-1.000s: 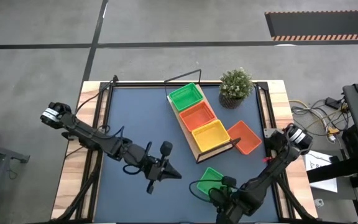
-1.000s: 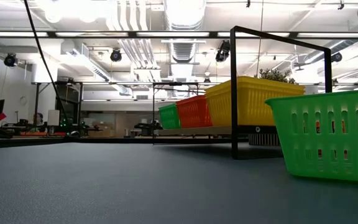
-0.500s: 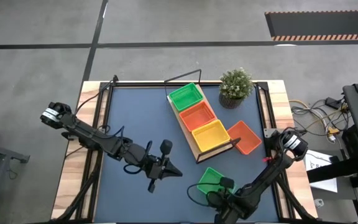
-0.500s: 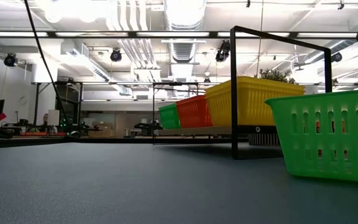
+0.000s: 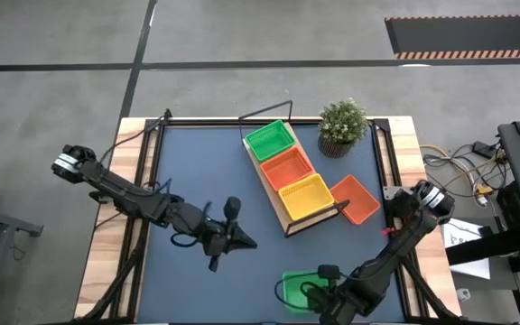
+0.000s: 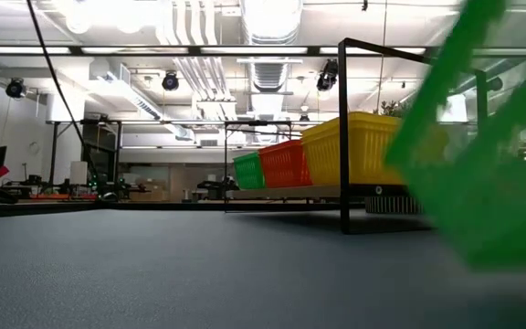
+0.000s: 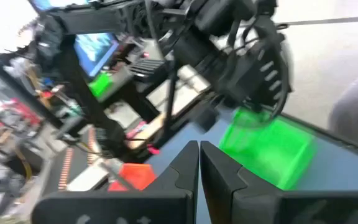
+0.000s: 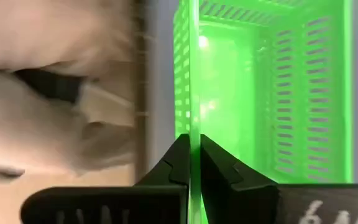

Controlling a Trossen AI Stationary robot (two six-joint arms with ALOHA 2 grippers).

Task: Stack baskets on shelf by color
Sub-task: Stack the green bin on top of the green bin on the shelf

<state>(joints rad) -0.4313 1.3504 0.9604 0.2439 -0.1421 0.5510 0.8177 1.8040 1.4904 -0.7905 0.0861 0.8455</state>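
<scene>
You have 3 baskets in a row on the light-wood shelf [image 5: 273,188]: a green basket [image 5: 270,141], a red-orange basket [image 5: 287,168] and a yellow basket [image 5: 306,195]. Each has slotted mesh walls. The shelf's wire frame is black. A second red-orange basket [image 5: 357,199] lies on the dark blue-grey counter [image 5: 197,171], whose border is pale wood. The loose green basket [image 5: 298,291] is bright green, its walls slotted too. Both arms are black. The plant [image 5: 342,120] is green.

High cam looks straight down on the whole table [image 5: 197,171]. Low cam sits at tabletop level, facing the shelf [image 6: 286,192]. My wrist cams look past my fingers; both share the green basket [image 8: 260,93].
</scene>
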